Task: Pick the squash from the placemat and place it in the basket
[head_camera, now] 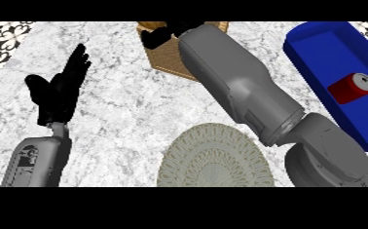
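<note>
Counter (144,111) is white-grey marble with speckly veining. Placemat (214,157) at the bottom centre is pale beige with a woven ring pattern. Basket (170,57) up top is tan wicker. Bin (327,67) at the right is bright blue, holding a red can (350,87) with a silver end. Both hands black, forearms grey.

Basket (171,57) behind placemat (214,157); bin (316,52) right.

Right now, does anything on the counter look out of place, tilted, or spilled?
Nothing is spilled or damaged. The placemat lies flat and bare, and part of the squash shows in the basket. The right hand is over the basket and hides part of its inside. A red can lies on its side in the blue bin.
</note>
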### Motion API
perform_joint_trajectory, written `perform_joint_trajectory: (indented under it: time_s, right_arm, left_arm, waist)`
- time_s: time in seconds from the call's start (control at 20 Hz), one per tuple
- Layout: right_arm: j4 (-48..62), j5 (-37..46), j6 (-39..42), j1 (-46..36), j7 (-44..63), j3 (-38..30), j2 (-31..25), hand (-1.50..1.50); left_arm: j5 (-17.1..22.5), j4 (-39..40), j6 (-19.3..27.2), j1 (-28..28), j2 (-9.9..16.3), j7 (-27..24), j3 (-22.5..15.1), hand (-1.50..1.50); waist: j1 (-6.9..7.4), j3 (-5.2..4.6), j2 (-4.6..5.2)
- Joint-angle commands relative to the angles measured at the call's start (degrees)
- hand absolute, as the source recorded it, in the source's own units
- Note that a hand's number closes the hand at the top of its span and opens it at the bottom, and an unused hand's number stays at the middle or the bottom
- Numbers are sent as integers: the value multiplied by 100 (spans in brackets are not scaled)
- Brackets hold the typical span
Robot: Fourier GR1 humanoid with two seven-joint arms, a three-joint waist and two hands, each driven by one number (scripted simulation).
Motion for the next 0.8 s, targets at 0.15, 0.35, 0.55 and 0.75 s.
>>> perform_joint_trajectory:
  time_s: [0.15, 0.35, 0.55, 0.75]
  right_arm:
    - [247, 250, 55, 284, -48, 163, 23, 150]
    - [218, 312, 50, 304, -49, 191, 23, 150]
    - [510, 302, 186, 514, -273, 142, 23, 150]
    - [271, 230, 498, 359, -128, 41, 23, 150]
  left_arm:
    - [29, -19, -77, 48, 95, -16, 68, 0]
    - [24, 78, -67, -294, 23, 202, -13, 0]
    - [26, -91, -85, -57, 117, 126, 59, 0]
    - [-83, 134, 18, -31, -61, -79, -42, 0]
  waist:
    - [23, -8, 45]
    - [26, -6, 65]
    - [74, -5, 74]
    - [20, -7, 52]
